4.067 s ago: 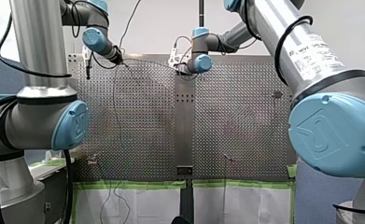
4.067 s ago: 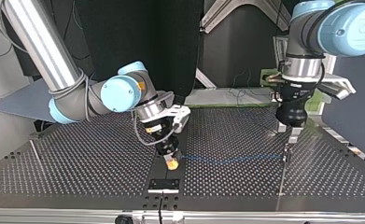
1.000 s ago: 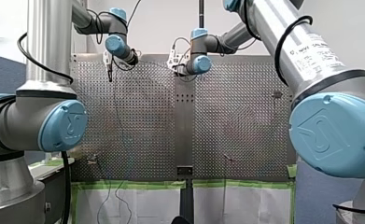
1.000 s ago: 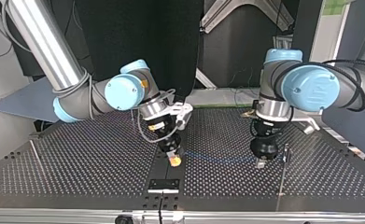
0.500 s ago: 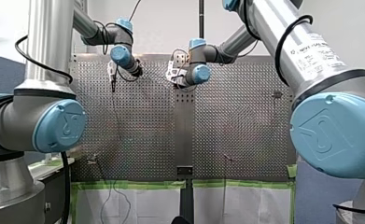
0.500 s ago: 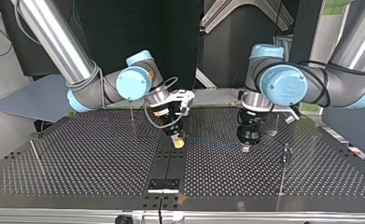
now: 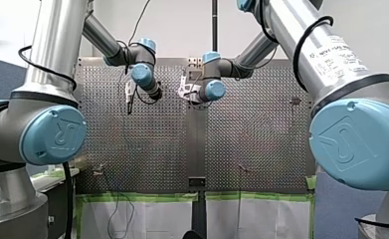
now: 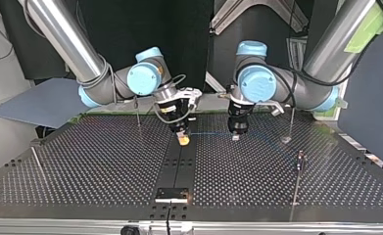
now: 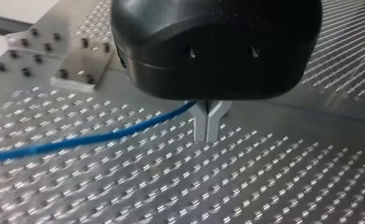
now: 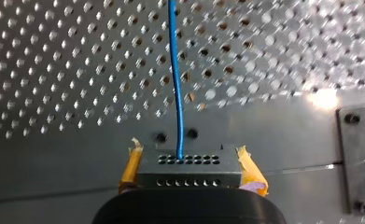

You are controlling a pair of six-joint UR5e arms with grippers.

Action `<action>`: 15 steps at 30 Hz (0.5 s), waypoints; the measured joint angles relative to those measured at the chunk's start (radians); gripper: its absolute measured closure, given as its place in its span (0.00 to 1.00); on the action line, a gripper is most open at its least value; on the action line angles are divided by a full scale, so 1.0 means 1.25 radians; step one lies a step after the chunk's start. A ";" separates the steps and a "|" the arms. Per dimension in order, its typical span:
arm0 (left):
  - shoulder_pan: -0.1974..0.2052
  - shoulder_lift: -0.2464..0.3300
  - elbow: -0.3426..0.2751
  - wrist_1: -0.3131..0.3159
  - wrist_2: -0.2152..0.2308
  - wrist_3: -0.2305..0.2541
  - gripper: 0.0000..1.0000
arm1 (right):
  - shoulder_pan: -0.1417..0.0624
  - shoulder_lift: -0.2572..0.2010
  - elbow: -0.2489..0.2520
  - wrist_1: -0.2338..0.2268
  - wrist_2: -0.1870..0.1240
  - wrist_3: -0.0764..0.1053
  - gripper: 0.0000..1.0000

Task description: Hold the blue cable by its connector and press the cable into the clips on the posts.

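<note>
While both arms are working over the far half of the table (image 8: 96, 176), the nearest post (image 8: 298, 169) is standing alone toward the top view's right, with the cable running to its clip. Another post (image 8: 36, 161) is standing near the left edge.

Further back, the blue cable (image 8: 211, 133) is stretching low over the table, its long axis running side to side between the two grippers. At one end the right gripper (image 8: 182, 140), with yellow pads, is clamping the grey connector (image 10: 189, 165), and the cable is leaving it straight ahead. Partway along, the left gripper (image 8: 235, 136) is pinching the cable itself, its metal fingers (image 9: 200, 128) pressed together.

Beyond them two more posts are standing. One (image 8: 138, 111) is past the right gripper. The other (image 8: 291, 120) is past the left gripper, roughly in line with the cable.

Judgement: the left arm is sitting nearer that last post, so the press is likely heading that way.

Count: one cable, one connector, two grippers, four posts. The clips are showing too small to count.
</note>
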 joint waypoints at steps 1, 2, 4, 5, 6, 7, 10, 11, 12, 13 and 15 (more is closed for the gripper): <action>-0.006 -0.001 -0.005 0.006 -0.006 0.000 1.00 | -0.001 0.000 0.008 -0.008 0.007 -0.005 1.00; -0.012 -0.001 -0.013 0.013 -0.013 -0.001 1.00 | -0.002 0.000 0.014 -0.015 0.013 -0.009 1.00; -0.019 -0.002 -0.025 0.025 -0.025 -0.002 1.00 | -0.005 0.000 0.030 -0.030 0.029 -0.017 1.00; -0.022 -0.003 -0.034 0.034 -0.034 -0.003 1.00 | -0.006 0.000 0.037 -0.037 0.035 -0.020 1.00; -0.023 -0.003 -0.040 0.041 -0.040 -0.003 1.00 | -0.007 0.000 0.044 -0.044 0.041 -0.023 1.00; -0.024 -0.003 -0.046 0.047 -0.046 -0.004 1.00 | -0.008 0.000 0.053 -0.053 0.048 -0.026 1.00; -0.027 -0.003 -0.069 0.070 -0.057 -0.004 1.00 | -0.011 0.000 0.076 -0.076 0.066 -0.031 1.00; -0.028 -0.003 -0.078 0.078 -0.059 -0.004 1.00 | -0.012 0.000 0.083 -0.083 0.070 -0.031 1.00; -0.029 -0.003 -0.084 0.085 -0.060 -0.003 1.00 | -0.013 0.000 0.089 -0.089 0.073 -0.030 1.00; -0.030 -0.003 -0.091 0.091 -0.061 -0.003 1.00 | -0.013 0.000 0.097 -0.097 0.077 -0.029 1.00; -0.032 -0.004 -0.105 0.105 -0.062 -0.003 1.00 | -0.013 0.000 0.109 -0.109 0.083 -0.027 1.00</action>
